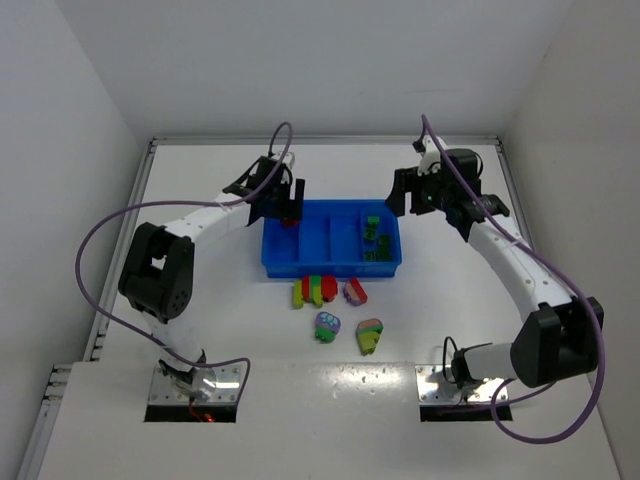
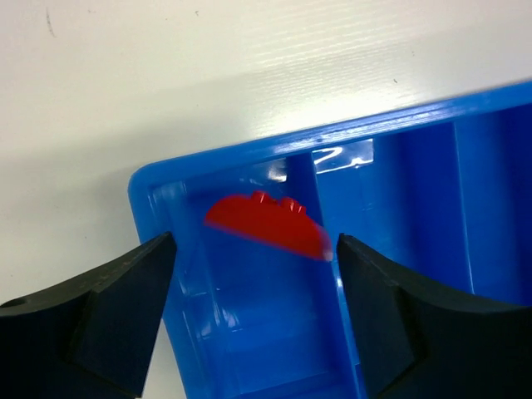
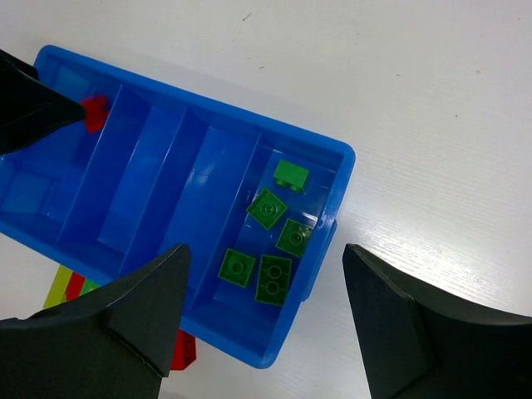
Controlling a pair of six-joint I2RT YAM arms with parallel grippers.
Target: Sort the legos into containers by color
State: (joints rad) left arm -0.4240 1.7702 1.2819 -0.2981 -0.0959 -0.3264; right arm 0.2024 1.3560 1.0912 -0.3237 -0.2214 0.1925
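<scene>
The blue tray (image 1: 330,268) holds the containers side by side. My left gripper (image 1: 285,212) hangs open over the leftmost compartment (image 2: 274,332). A blurred red lego (image 2: 266,224) lies just past its tips, its right end close to the right finger. Several green legos (image 3: 270,237) lie in the rightmost compartment (image 1: 377,240). My right gripper (image 3: 266,258) stands open above that end of the tray, holding nothing. In front of the tray on the table lie a red and yellow-green cluster (image 1: 313,290), a red and pink piece (image 1: 355,292), a purple-green cluster (image 1: 327,326) and a pink and yellow-green cluster (image 1: 369,334).
The two middle compartments (image 3: 166,174) show only blue floor. White walls close in the table at the back and both sides. The arm bases (image 1: 195,385) sit at the near edge, with purple cables looping out to each side.
</scene>
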